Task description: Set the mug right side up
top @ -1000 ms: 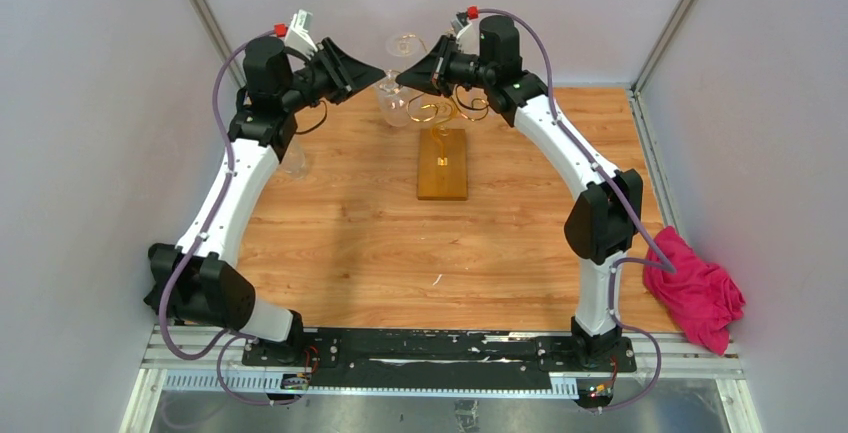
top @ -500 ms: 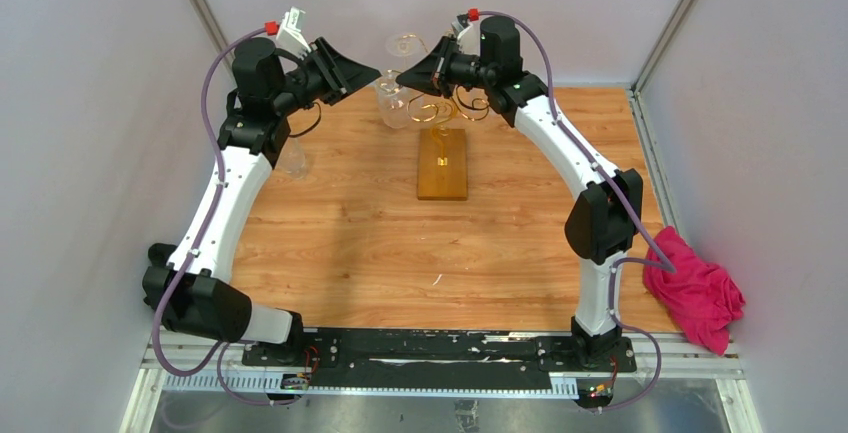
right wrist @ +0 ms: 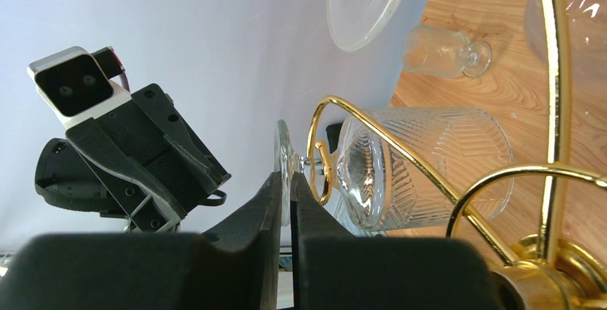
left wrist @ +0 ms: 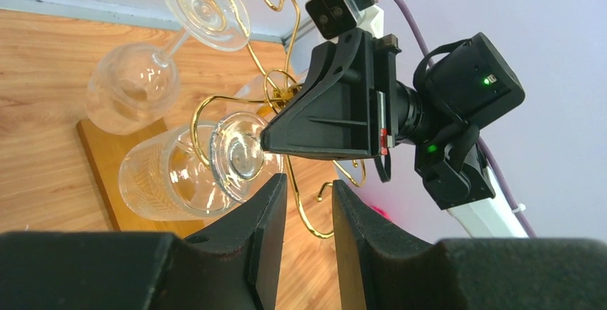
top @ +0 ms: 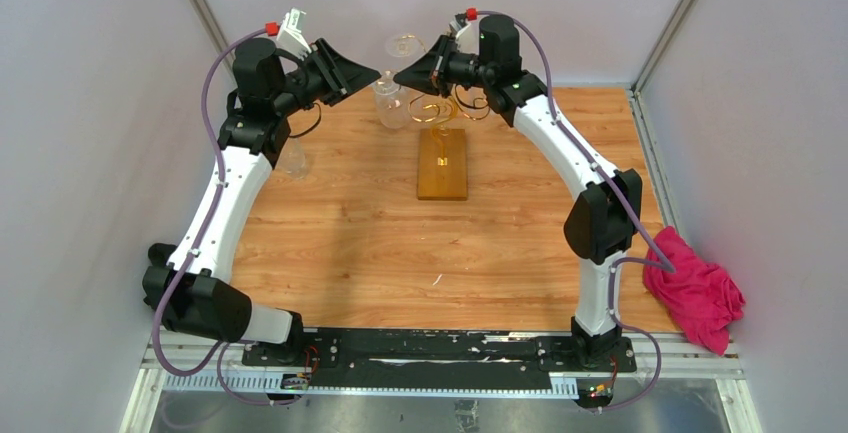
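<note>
Ribbed glass (left wrist: 164, 177): hung on the gold rack (left wrist: 286, 45) at the far middle of the bench (top: 400, 243). Its stem is caught in a wire hook and its foot (left wrist: 240, 149) is turned toward both grippers. From the top view only a faint clear shape is made out under the two tips, so the exact tilt cannot be fixed.

Right gripper (right wrist: 284, 177): in its own view the foot is seen edge-on between the jaws, which are closed onto it with barely a slit left. In the left wrist view the tip is seen touching the foot's rim, but the contact faces are hidden.

Left gripper (left wrist: 309, 185): the jaws are parted by a narrow gap and nothing is held between them. The foot lies just beyond them.

A wine glass (left wrist: 132, 84) is hung on the rack beside the ribbed glass; only part of it is caught in the right wrist view. A small glass (right wrist: 444, 51) on the bench is shown clearly by the right wrist view alone; from the top it is largely hidden behind the left arm (top: 230, 193). A pink cloth (top: 700, 288) at the bench's right edge is recorded in full from the top only.
</note>
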`<act>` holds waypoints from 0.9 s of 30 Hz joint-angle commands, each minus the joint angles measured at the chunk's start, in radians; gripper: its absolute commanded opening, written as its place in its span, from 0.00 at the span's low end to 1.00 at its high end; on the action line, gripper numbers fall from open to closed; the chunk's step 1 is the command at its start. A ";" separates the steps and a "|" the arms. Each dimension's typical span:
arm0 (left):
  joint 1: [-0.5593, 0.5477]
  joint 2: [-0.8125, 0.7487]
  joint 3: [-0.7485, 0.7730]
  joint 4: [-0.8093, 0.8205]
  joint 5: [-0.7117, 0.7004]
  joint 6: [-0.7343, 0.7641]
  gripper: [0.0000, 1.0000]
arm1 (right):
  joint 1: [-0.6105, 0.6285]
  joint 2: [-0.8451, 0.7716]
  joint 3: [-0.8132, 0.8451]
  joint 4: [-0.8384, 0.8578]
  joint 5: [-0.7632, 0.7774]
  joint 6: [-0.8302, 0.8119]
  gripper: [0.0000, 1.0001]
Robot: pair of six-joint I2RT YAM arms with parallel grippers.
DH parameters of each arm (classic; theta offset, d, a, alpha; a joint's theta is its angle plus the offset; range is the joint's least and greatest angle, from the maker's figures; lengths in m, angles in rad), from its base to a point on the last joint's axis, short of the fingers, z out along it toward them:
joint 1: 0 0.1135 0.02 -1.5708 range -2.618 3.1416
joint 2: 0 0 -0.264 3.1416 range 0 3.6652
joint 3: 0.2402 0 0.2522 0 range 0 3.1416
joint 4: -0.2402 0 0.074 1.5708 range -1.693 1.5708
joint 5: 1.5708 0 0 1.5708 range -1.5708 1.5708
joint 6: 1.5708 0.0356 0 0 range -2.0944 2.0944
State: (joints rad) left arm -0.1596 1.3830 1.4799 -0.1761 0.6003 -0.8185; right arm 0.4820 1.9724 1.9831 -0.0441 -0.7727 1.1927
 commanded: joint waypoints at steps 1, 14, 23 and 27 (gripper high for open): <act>-0.006 -0.007 -0.007 -0.011 0.011 0.015 0.35 | 0.018 -0.015 0.040 0.060 -0.061 0.041 0.00; -0.006 0.005 0.003 0.000 0.011 0.004 0.34 | 0.036 -0.025 0.065 -0.010 -0.051 -0.017 0.00; -0.006 0.008 -0.001 -0.003 0.015 0.008 0.34 | 0.059 -0.025 0.067 -0.033 -0.034 -0.044 0.00; -0.006 0.009 0.000 -0.001 0.014 0.007 0.34 | 0.065 -0.014 0.096 -0.045 -0.028 -0.044 0.00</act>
State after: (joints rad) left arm -0.1596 1.3838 1.4792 -0.1772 0.6003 -0.8188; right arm 0.5114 1.9724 2.0064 -0.0895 -0.7639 1.1549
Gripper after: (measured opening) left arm 0.345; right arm 0.087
